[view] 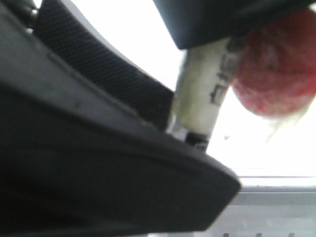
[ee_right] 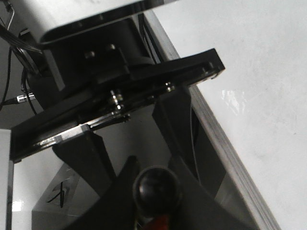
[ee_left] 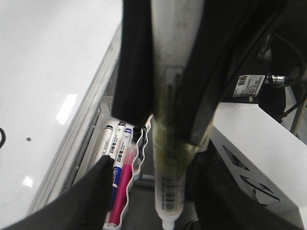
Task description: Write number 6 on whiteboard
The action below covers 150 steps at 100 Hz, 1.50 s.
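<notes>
My left gripper (ee_left: 165,163) is shut on a white marker (ee_left: 170,143) with a barcode; its small white end points away from the camera, beside the board's edge. The marker also shows close up in the front view (view: 202,94), between black gripper parts. The whiteboard (ee_left: 43,72) is glossy white with a small dot. A short black curve (ee_left: 1,136) touches the frame's edge; I cannot tell if it belongs to the number 6, which otherwise is out of view. My right gripper (ee_right: 156,203) is shut on a black round knob (ee_right: 156,189) with red below it.
A wavy white tray (ee_left: 139,165) by the board's rail (ee_left: 91,129) holds black, blue and pink markers (ee_left: 122,177). A blurred red round pad (view: 276,69) hangs next to the marker. Black arm parts (view: 89,163) block most of the front view. White robot housing (ee_left: 259,158) lies beyond.
</notes>
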{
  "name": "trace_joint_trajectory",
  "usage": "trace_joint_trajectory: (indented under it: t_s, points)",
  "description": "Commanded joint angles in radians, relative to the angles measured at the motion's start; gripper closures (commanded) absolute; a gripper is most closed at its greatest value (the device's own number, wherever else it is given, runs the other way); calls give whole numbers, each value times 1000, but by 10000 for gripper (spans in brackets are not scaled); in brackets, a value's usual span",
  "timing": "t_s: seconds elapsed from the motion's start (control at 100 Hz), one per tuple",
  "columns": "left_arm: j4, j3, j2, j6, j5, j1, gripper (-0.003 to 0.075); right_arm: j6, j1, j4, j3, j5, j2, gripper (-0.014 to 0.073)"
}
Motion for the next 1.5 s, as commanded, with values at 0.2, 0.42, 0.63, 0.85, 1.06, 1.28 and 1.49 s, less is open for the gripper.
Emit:
trace_joint_trajectory:
  t_s: [0.2,0.42,0.63,0.85,1.06,1.28,1.49]
  points:
    - [-148,-89,-14,-61,4,-1,363,-4,4,6,-35,-68,-4,639]
    - [-172,-89,-9,-61,31,-1,364,-4,4,6,-35,-61,-4,639]
    - [-192,-89,-9,-61,21,-1,364,-4,4,6,-33,-42,-4,639]
    - [-214,-89,-9,-61,-29,-1,418,-4,4,6,-33,-42,-4,639]
    - [-214,-89,-9,-61,-29,-1,654,-4,4,6,-33,-42,-4,639]
    - [-212,-89,-9,-61,-31,-1,741,-4,4,6,-33,-42,-4,639]
    - [-212,-89,-9,-61,-34,-1,741,-4,4,6,-33,-42,-4,617]
